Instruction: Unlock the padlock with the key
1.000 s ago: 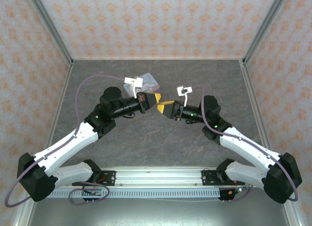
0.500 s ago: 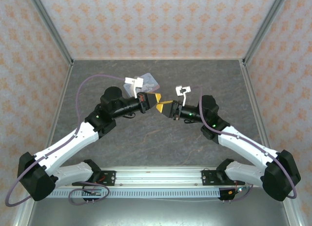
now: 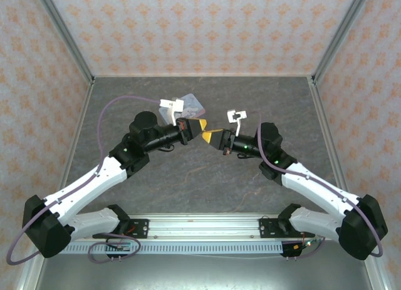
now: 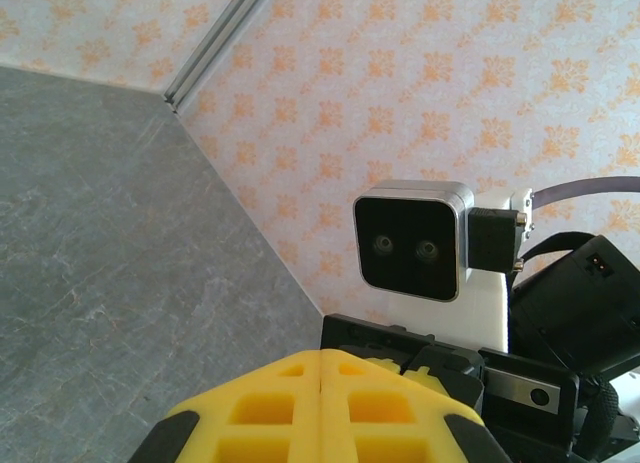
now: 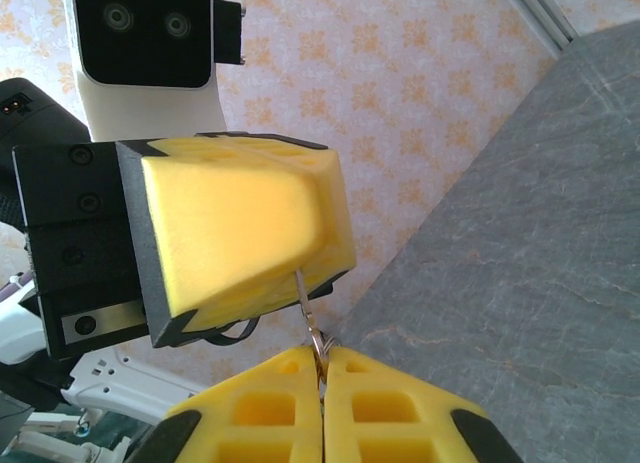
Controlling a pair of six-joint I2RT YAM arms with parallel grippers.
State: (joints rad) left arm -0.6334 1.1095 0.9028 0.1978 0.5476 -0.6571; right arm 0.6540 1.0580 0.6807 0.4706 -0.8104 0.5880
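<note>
Both grippers meet tip to tip above the middle of the table. In the right wrist view the key [image 5: 306, 303], a thin pale metal strip with a small ring, spans the gap. Its upper end is pinched in the left gripper's yellow pads [image 5: 240, 223]. Its ring sits between the tips of my right gripper [image 5: 321, 351], which is shut on it. From above, the left gripper [image 3: 202, 126] and the right gripper [image 3: 206, 137] touch noses. The left gripper [image 4: 321, 353] has its pads pressed together. The padlock is hidden.
A pastel printed tin [image 3: 193, 104] lies on the grey table [image 3: 207, 177] just behind the left wrist. Patterned walls close off the back and both sides. The right arm's wrist camera [image 4: 412, 238] faces the left gripper at close range.
The right gripper's jaws have closed on the ringed end of the key. The right wrist has edged slightly toward the left gripper. The left arm has stayed still.
</note>
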